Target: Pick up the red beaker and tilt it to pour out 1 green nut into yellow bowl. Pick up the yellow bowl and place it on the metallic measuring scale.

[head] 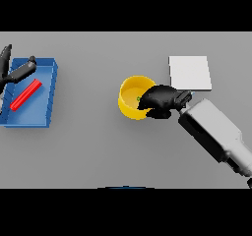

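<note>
On the grey table [98,151] a yellow bowl [129,96] stands near the middle, slightly right of centre. The right hand [160,100] comes in from the lower right on a white and grey arm [216,134] and sits at the bowl's right side, its dark fingers curled over and around the rim there, so that the hand covers that part of the bowl's edge. A tiny green speck, the green nut [138,100], shows inside the bowl just at the fingertips.

Just behind and to the right of the hand lies the metallic measuring scale [190,73], a pale flat square plate. The bowl is near its left front corner but not on it; bowl and scale are apart, with the hand between them at the front.

Far to the left, well apart from the bowl, a blue tray [48,90] rests on the table. Inside it the red beaker [26,94] lies on its side, running diagonally from lower left to upper right. The left hand [19,72] shows at the left edge over the tray's far left corner, its fingers straight and spread, one reaching toward the upper end of the beaker without clearly touching it.
</note>
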